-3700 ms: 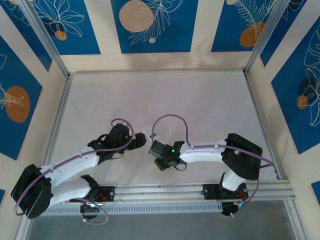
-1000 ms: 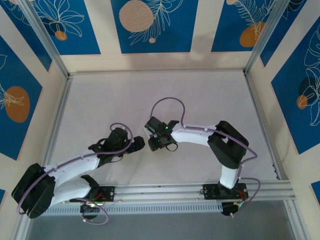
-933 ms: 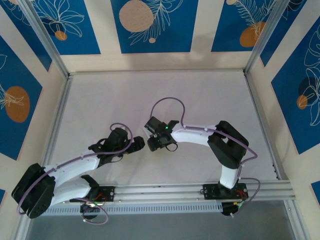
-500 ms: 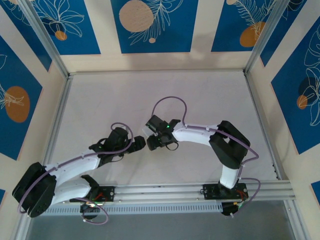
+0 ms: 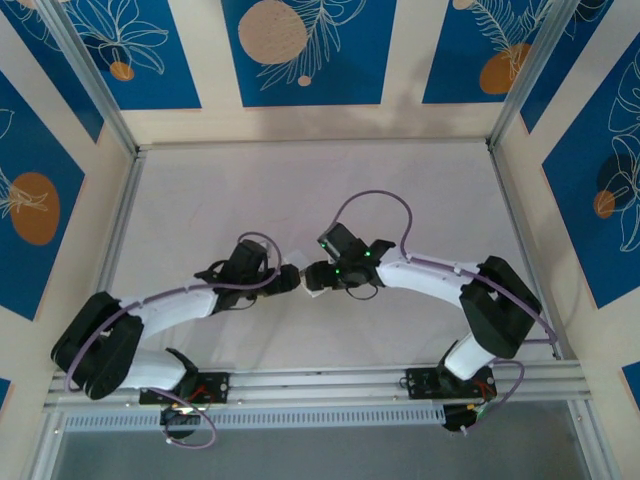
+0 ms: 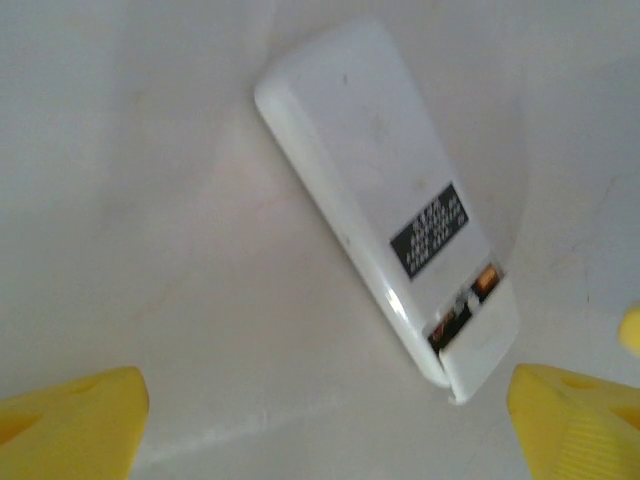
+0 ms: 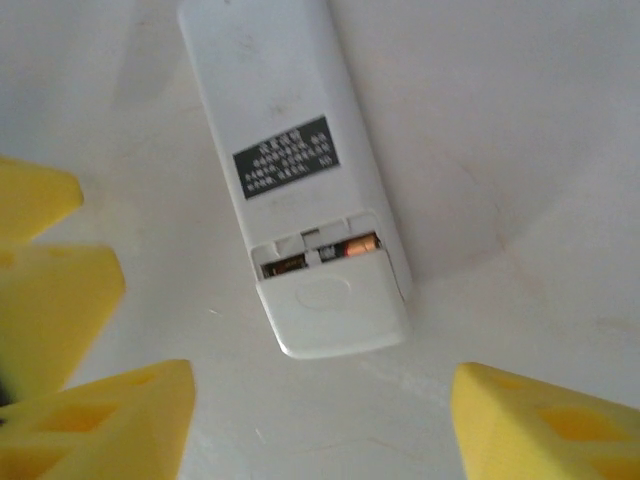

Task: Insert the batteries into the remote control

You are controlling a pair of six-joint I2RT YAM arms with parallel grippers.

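The white remote control (image 7: 290, 150) lies back side up on the table, black label showing. Its cover (image 7: 335, 305) sits over the lower end and leaves a slit of the compartment uncovered. In that slit lie the batteries: a gold-ended one (image 7: 360, 243) and a dark one (image 7: 285, 265). My right gripper (image 7: 325, 425) hangs open just beyond the cover end, touching nothing. My left gripper (image 6: 325, 430) is open too, with the remote control (image 6: 370, 170) ahead of it and the batteries (image 6: 484, 279) peeking out. From above, the left gripper (image 5: 288, 281) and right gripper (image 5: 313, 277) nearly meet over the remote.
The pale table top (image 5: 300, 190) stretches behind the arms to the patterned walls. Metal rails (image 5: 120, 230) run along the sides and the near edge. The left gripper's yellow fingers (image 7: 45, 290) intrude at the left of the right wrist view.
The right gripper has shifted toward the back of the table. The left arm has stretched further forward, and the right arm's elbow has swung out to the right.
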